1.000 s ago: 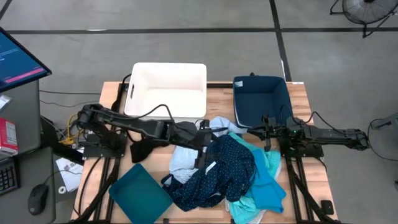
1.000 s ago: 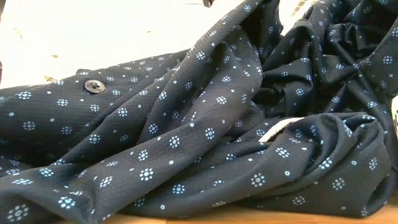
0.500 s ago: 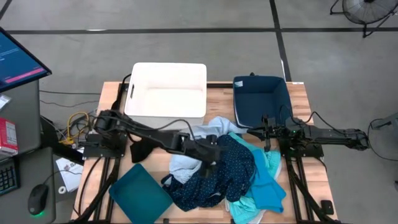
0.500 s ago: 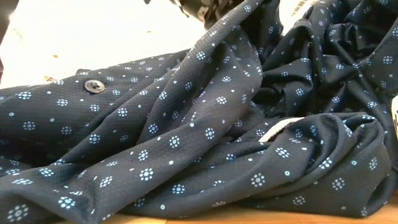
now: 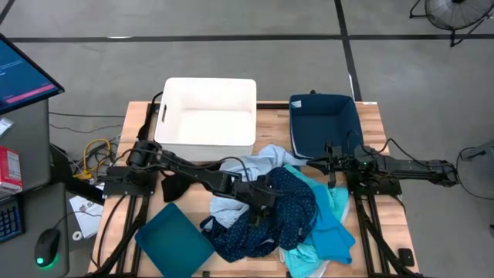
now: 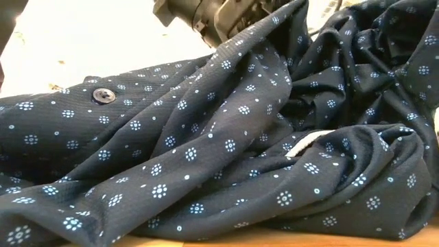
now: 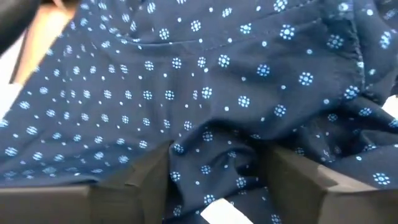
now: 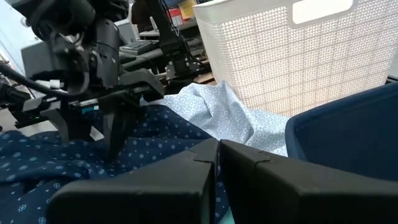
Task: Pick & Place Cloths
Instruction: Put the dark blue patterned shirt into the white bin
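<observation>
The left gripper (image 5: pixel 265 202) is pressing down into the navy white-dotted fabric shirt (image 5: pixel 266 216) atop the heaped cloths at mid-table, its fingers (image 7: pixel 134 180) spread apart with a fold bunching between them. Its fingertips are sinking out of sight in the cloth. The right gripper (image 8: pixel 217 152), fingers together, is waiting beside the dark blue tub (image 5: pixel 324 123).

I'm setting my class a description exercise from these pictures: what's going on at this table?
The left pincer is down on the navy dotted cloth in the heap mid-table, its fingers open with a fold of it between them. The right pincer, shut, waits beside the dark blue tub. The white bin holds nothing.
</observation>
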`<action>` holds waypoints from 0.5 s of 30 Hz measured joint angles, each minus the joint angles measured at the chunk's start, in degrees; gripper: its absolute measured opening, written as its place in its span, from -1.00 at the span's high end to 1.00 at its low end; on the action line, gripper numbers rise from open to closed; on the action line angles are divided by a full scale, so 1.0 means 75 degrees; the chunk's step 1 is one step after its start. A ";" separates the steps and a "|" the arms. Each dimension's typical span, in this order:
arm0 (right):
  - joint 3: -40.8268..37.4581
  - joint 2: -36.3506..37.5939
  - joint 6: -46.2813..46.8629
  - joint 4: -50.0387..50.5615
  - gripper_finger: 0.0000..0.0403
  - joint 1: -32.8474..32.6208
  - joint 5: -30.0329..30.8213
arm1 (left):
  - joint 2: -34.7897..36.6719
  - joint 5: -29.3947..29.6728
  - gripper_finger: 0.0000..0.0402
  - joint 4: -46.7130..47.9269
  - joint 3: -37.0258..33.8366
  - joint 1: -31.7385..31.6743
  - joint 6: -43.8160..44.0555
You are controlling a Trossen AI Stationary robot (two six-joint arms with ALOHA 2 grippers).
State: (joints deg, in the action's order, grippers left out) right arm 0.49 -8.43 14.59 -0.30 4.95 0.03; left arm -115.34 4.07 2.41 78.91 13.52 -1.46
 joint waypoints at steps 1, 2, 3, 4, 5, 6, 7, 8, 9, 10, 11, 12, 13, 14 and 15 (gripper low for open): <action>0.0000 0.0000 0.0000 0.0000 0.92 0.0000 0.0000 | 0.0029 0.0167 0.09 0.0013 0.0000 0.0000 0.0020; 0.0000 0.0000 0.0000 0.0000 0.92 0.0000 0.0000 | 0.0067 0.0321 0.21 0.0053 -0.0004 0.0000 0.0028; 0.0000 0.0000 0.0000 0.0000 0.92 0.0000 0.0000 | 0.0123 0.0431 0.35 0.0044 -0.0006 -0.0004 0.0030; 0.0000 0.0000 0.0000 0.0003 0.92 0.0000 0.0000 | 0.0200 0.0500 0.50 0.0037 -0.0006 -0.0016 0.0035; 0.0000 0.0000 0.0000 0.0002 0.92 0.0000 0.0000 | 0.0246 0.0536 0.67 0.0001 -0.0001 -0.0041 0.0043; 0.0000 0.0000 0.0000 0.0002 0.92 0.0000 0.0000 | 0.0288 0.0546 0.83 -0.0043 0.0012 -0.0054 0.0094; 0.0000 0.0000 0.0000 0.0003 0.92 0.0000 0.0000 | 0.0321 0.0551 0.91 0.0003 0.0008 -0.0062 0.0243; 0.0000 0.0003 0.0000 0.0002 0.92 0.0000 0.0000 | 0.0331 0.0564 0.93 -0.0014 0.0003 -0.0081 0.0338; 0.0000 0.0001 0.0000 0.0002 0.92 0.0000 0.0000 | 0.0331 0.0617 0.96 -0.0088 0.0003 -0.0096 0.0403; 0.0000 0.0003 0.0000 -0.0001 0.92 0.0000 0.0000 | 0.0335 0.0642 0.98 -0.0129 0.0000 -0.0093 0.0429; 0.0000 0.0003 0.0000 -0.0003 0.92 0.0003 0.0000 | 0.0401 0.0669 0.99 -0.0164 -0.0004 -0.0076 0.0429; 0.0000 0.0003 0.0000 -0.0003 0.92 0.0000 0.0000 | 0.0486 0.0755 0.99 -0.0171 -0.0012 -0.0059 0.0429; 0.0000 0.0003 0.0000 -0.0003 0.92 0.0003 0.0000 | 0.0604 0.0855 1.00 -0.0260 -0.0012 -0.0047 0.0429; 0.0000 0.0003 0.0000 -0.0007 0.92 0.0000 0.0000 | 0.0754 0.0969 1.00 -0.0275 -0.0012 -0.0044 0.0428; 0.0000 0.0003 0.0000 -0.0009 0.92 0.0000 0.0000 | 0.0905 0.1051 1.00 -0.0290 -0.0007 -0.0041 0.0429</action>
State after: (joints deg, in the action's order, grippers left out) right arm 0.49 -8.40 14.59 -0.36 4.95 0.03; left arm -108.55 11.95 0.24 78.86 13.21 1.76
